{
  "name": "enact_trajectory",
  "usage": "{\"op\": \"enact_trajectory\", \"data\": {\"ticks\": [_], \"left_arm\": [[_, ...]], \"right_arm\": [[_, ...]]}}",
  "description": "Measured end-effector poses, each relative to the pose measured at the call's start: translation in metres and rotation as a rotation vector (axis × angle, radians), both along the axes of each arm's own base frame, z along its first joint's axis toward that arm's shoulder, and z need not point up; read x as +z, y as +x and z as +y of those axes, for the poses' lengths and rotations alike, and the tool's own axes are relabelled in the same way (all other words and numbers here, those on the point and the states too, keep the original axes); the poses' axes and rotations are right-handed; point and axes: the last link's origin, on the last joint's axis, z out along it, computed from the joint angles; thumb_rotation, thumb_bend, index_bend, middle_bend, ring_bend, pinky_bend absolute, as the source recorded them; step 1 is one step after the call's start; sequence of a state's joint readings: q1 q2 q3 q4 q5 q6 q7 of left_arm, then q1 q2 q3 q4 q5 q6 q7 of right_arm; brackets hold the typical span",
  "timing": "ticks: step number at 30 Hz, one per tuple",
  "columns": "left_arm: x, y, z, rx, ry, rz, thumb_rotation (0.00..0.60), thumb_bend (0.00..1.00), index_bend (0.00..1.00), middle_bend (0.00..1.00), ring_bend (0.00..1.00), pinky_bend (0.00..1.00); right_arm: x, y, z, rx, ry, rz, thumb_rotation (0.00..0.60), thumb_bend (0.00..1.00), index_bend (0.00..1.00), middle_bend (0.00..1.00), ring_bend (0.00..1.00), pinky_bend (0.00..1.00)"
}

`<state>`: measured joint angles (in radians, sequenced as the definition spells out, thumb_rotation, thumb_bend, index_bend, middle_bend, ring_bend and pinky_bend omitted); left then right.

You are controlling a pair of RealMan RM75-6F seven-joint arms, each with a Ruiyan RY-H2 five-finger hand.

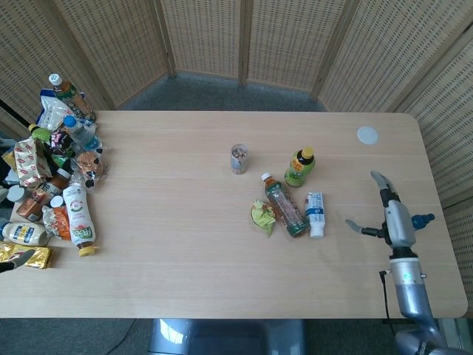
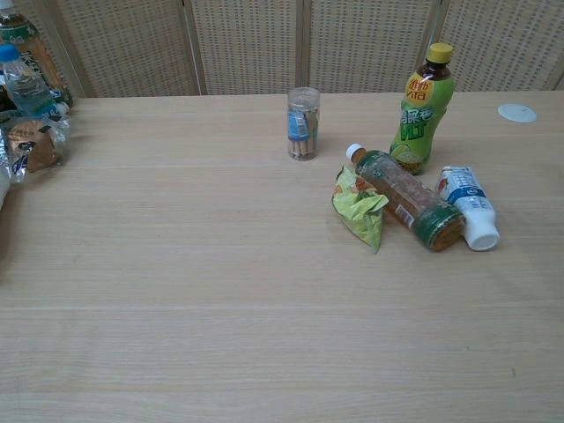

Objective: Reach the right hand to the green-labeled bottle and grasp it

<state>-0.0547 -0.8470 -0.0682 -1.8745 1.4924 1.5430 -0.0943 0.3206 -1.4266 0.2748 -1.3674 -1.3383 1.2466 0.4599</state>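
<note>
The green-labeled bottle stands upright right of the table's middle, with a yellow cap and dark drink. My right hand hovers over the table's right side, well to the right of the bottle and nearer the front, apart from everything. Its fingers are spread and it holds nothing. The chest view does not show this hand. Of my left hand only a grey fingertip shows at the far left edge, beside the snack pile.
Just in front of the upright bottle lie a tea bottle, a small white bottle and a green wrapper. A clear jar stands further left. A white lid lies back right. Piled snacks and bottles fill the left edge.
</note>
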Motion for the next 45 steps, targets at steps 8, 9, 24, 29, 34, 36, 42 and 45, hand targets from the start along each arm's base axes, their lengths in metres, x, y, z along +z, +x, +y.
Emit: {"op": "enact_trajectory", "data": {"ticks": [8,9,24,29,34,36,42,45], "left_arm": [[-0.002,-0.008,0.006,0.035,0.0,0.015,0.6,0.0,0.0,0.0,0.0,0.0],[-0.002,-0.009,0.007,0.04,0.0,0.017,0.6,0.0,0.0,0.0,0.0,0.0],[-0.016,-0.016,0.015,0.08,-0.042,0.013,0.6,0.0,0.0,0.0,0.0,0.0],[-0.018,-0.019,0.016,0.093,-0.05,0.016,0.6,0.0,0.0,0.0,0.0,0.0],[-0.019,-0.02,0.018,0.095,-0.046,0.023,0.6,0.0,0.0,0.0,0.0,0.0],[-0.019,-0.021,0.018,0.097,-0.046,0.024,0.6,0.0,0.0,0.0,0.0,0.0],[-0.019,-0.023,0.019,0.101,-0.041,0.027,0.6,0.0,0.0,0.0,0.0,0.0],[-0.019,-0.023,0.019,0.102,-0.038,0.028,0.6,0.0,0.0,0.0,0.0,0.0]], "right_arm": [[-0.013,0.007,-0.059,-0.093,0.038,-0.117,0.6,0.0,0.0,0.0,0.0,0.0],[-0.015,0.007,-0.064,-0.098,0.044,-0.12,0.6,0.0,0.0,0.0,0.0,0.0],[-0.063,0.026,-0.114,-0.155,0.173,-0.298,0.6,0.0,0.0,0.0,0.0,0.0],[-0.075,0.039,-0.125,-0.151,0.188,-0.341,0.6,0.0,0.0,0.0,0.0,0.0],[-0.086,0.048,-0.131,-0.153,0.196,-0.364,0.6,0.0,0.0,0.0,0.0,0.0],[-0.09,0.051,-0.133,-0.157,0.199,-0.374,0.6,0.0,0.0,0.0,0.0,0.0],[-0.105,0.061,-0.135,-0.161,0.22,-0.412,0.6,0.0,0.0,0.0,0.0,0.0],[-0.109,0.068,-0.137,-0.158,0.223,-0.435,0.6,0.0,0.0,0.0,0.0,0.0]]}}
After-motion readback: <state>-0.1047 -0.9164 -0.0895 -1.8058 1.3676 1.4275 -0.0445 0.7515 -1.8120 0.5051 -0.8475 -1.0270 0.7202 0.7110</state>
